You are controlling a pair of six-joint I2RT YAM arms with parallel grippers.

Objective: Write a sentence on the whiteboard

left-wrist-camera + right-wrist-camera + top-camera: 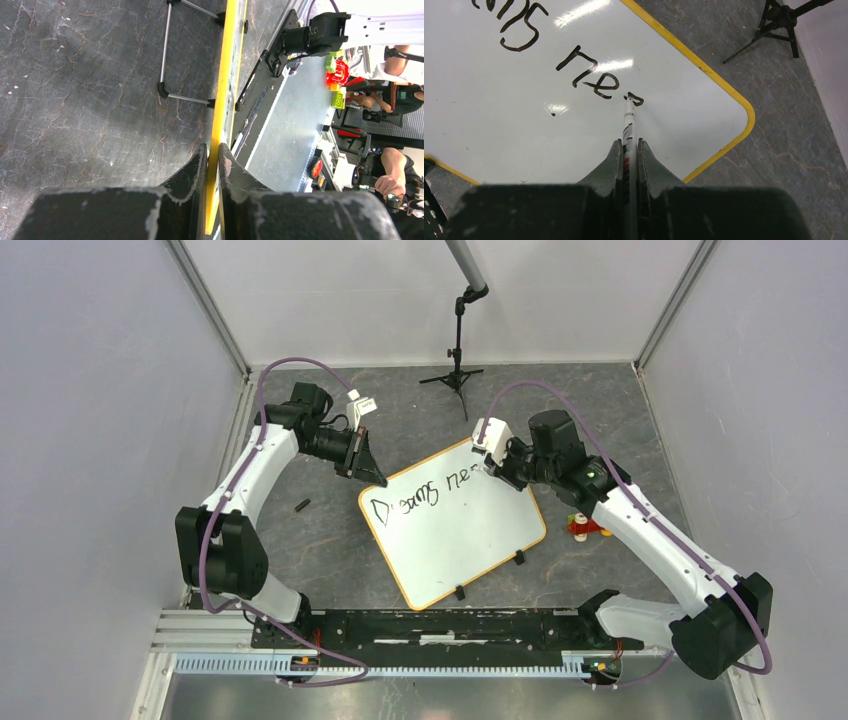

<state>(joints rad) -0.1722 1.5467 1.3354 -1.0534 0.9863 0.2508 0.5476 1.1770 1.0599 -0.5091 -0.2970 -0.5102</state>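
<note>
– Black ink on a white board, top view first. The whiteboard [470, 540] stands skewed, propped up off the grey table between the two arms, and the sentence [420, 498] reads "Dreams ne" so far along its far edge.

– Who's nearer the writing?

– The right gripper [492, 465], right at the end of the lettering. The left gripper [368, 468] sits on the board's far-left corner, well away from the last letter. A small red toy [580, 528] lies off the board's right side, no part of this.

– Left wrist view?

– The board is edge-on here. The yellow rim [225, 75] runs straight away from the camera and the left fingers are pinched shut on it, one either side. I'd call that a steadying clamp.

– And the right wrist?

– Here's the one that matters. The right jaws are closed on a marker [629, 120], whose long axis points straight out of the fingers with its tip down on a fresh stroke just after "ne". The line of letters slopes down to the right in this view, and bare white lies that way, towards the rounded corner.

– So the next stroke?

– My read: sideways to the right, across the marker's axis, not along it. There's room for a letter or two before the rim, then probably a second line.
</note>
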